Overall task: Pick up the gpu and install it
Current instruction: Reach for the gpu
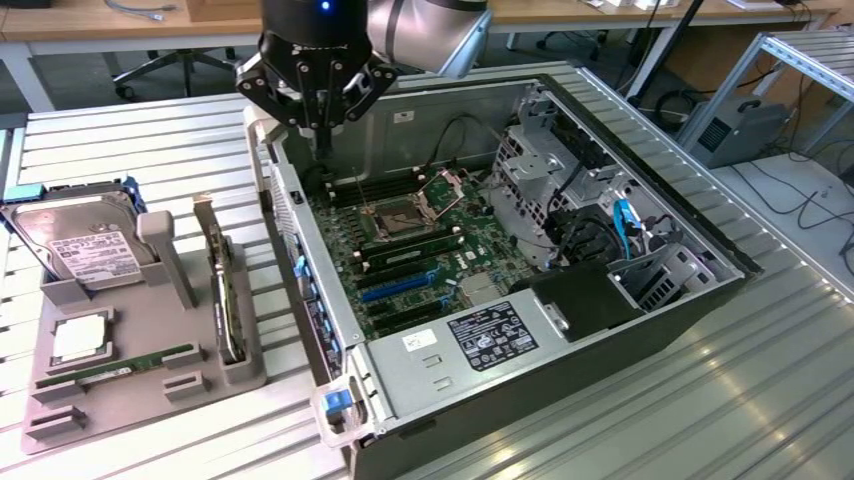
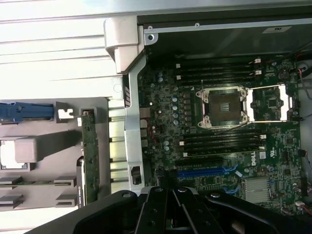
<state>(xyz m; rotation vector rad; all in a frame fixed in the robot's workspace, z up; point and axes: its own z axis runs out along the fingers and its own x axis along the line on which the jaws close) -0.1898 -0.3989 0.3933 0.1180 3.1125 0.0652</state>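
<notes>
The gpu (image 1: 222, 290) stands on edge in a slot of the grey holder (image 1: 247, 365), just outside the open computer case (image 1: 561, 390) on the exterior view's left. From the wrist view the gpu (image 2: 90, 156) appears as a thin strip seen from above. My gripper (image 1: 318, 135) hangs shut with nothing in it over the far corner of the case, above and beyond the gpu. Its black linkage (image 2: 170, 195) shows over the motherboard (image 2: 219, 146). Blue expansion slots (image 1: 394, 290) (image 2: 204, 171) lie bare on the board.
The grey holder also carries a hard drive (image 1: 80, 250), a CPU (image 1: 80, 342) and a green RAM stick (image 1: 118, 368). Inside the case are the open CPU socket (image 1: 400, 215), a metal drive cage (image 1: 534, 170) and a black shroud (image 1: 594, 300). Desks and chairs stand behind.
</notes>
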